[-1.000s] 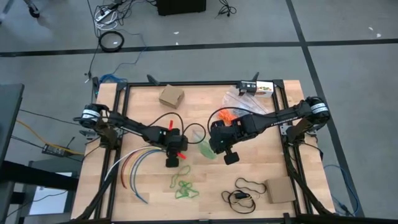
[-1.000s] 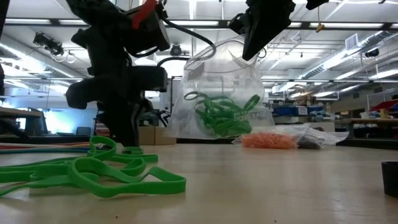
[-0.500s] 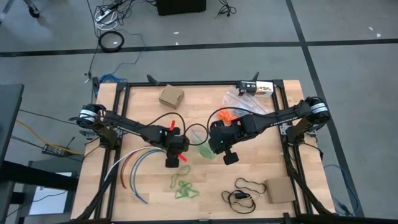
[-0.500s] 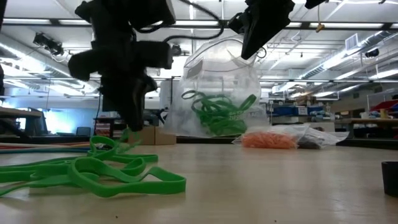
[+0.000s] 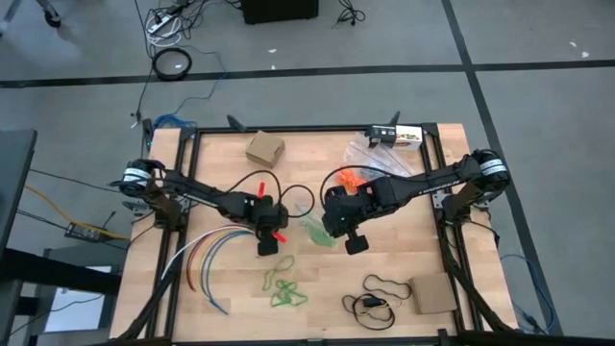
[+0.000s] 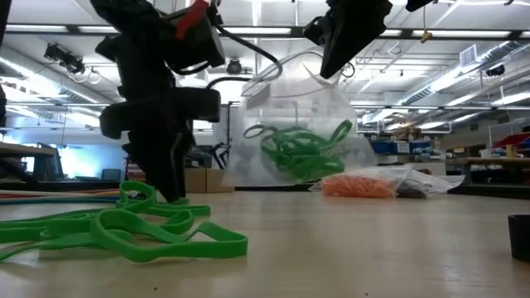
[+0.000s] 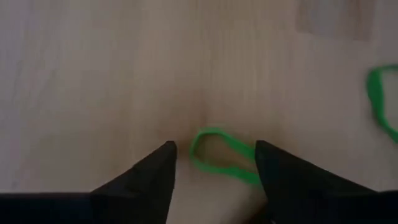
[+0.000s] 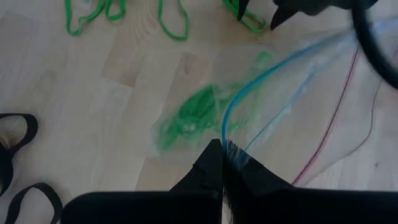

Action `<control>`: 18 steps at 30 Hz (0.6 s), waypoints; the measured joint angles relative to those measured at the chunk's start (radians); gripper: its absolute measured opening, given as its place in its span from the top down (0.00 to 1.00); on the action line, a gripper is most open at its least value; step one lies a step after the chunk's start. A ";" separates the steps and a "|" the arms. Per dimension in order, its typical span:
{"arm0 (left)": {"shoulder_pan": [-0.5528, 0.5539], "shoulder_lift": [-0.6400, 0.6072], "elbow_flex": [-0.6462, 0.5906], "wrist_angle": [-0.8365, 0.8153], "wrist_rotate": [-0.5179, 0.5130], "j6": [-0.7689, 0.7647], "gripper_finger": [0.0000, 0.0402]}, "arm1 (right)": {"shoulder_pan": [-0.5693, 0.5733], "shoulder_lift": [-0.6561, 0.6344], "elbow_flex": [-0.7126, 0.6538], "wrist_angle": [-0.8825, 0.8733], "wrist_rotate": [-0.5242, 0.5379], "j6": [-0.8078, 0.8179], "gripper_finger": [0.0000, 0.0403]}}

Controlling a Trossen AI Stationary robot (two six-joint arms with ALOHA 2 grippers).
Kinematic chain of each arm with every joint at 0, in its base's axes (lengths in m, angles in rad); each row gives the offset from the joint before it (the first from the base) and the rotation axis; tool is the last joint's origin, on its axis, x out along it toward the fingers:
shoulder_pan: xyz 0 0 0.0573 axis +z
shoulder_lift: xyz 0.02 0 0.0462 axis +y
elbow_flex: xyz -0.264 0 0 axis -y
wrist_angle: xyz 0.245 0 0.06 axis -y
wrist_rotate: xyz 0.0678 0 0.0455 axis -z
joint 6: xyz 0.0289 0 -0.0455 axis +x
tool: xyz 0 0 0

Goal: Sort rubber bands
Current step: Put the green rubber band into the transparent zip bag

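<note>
Green rubber bands (image 6: 124,228) bear no readable writing; left gripper (image 7: 214,163) spread, right gripper (image 8: 222,160) pinching the bag (image 8: 292,81).

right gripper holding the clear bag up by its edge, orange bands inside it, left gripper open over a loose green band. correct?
One error: the bands inside the clear bag are green, not orange, as the low view shows. The right gripper does hold the bag by its edge, and the left gripper is open over a loose green band.

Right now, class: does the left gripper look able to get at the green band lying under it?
Probably yes. The left gripper stands open above the green band, which lies flat on the bare table with nothing covering it.
</note>
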 joint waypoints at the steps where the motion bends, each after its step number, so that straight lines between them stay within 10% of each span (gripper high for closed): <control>1: 0.006 0.000 -0.008 0.018 -0.001 -0.004 0.44 | 0.000 0.000 0.000 0.003 0.000 0.000 1.00; 6: 0.044 0.022 -0.022 0.055 0.029 -0.022 0.58 | 0.000 0.000 0.000 0.012 0.000 -0.001 1.00; 11: 0.049 0.024 -0.020 0.022 0.078 0.037 0.95 | 0.000 0.000 0.000 0.010 0.000 -0.001 1.00; 18: 0.005 0.031 0.089 -0.056 0.128 0.081 0.99 | 0.000 0.000 0.000 0.010 0.000 -0.003 1.00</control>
